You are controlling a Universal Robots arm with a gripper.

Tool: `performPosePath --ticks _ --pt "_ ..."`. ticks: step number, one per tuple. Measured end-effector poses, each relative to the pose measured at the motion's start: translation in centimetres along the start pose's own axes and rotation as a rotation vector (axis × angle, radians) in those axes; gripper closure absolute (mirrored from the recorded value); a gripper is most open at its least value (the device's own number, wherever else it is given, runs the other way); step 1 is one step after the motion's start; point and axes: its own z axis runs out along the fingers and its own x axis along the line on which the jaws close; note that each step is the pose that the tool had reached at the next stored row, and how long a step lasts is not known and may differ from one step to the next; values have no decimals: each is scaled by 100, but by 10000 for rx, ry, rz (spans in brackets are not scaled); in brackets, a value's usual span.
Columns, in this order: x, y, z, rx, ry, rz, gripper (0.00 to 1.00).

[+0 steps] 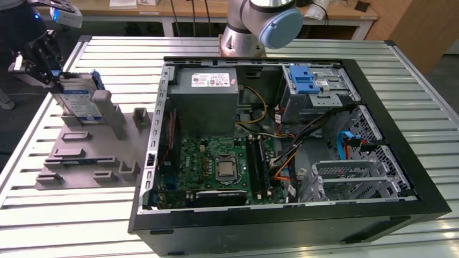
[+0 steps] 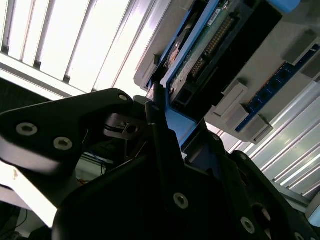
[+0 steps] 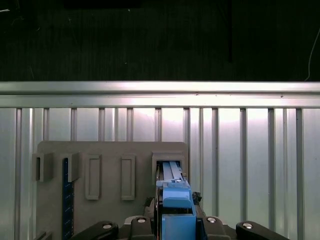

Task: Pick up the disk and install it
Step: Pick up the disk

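- Plainly, the job is at its first step. The gripper [image 1: 51, 79] is on the disk [image 1: 77, 99] at the holder [image 1: 86, 161], out at nine o'clock from the case [image 1: 287, 219] in the exterior view.
- The claw is drawn in narrow on the disk's blue frame. In both wrist views the fingers [image 2: 159, 112] sit tight against either side of that frame.
- The disk stands upright on edge, with its lower end down among the holder's grey posts. I cannot tell whether it is clear of its slot.
- Inside the case, the cage [image 1: 326, 99] with the blue latch lies at about one o'clock from the board [image 1: 215, 161]. It is well apart from the disk, right across the table [image 1: 64, 226].
- By my reckoning the grasp is made and any lift is slight at most. The carry to the case and the install itself are all left to do.
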Motion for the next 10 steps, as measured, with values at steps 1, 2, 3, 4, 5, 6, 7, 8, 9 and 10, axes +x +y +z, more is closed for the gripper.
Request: performPosePath --ticks 1,2,3,4,5,6,7,8,9,10 --pt "0 0 0 0 0 0 64" --pt "0 0 0 0 0 0 64" --pt "0 0 -1 2 -1 -1 64" --pt "0 0 -4 1 -1 -1 64" --pt "0 0 -8 2 -1 -1 64" --pt "0 0 -14 -1 0 -1 64" --pt "0 0 -20 0 0 -1 64" --pt "0 0 -28 0 -1 -1 64" --pt "0 1 -37 -1 0 -1 64" --pt "0 1 -46 0 0 0 64"
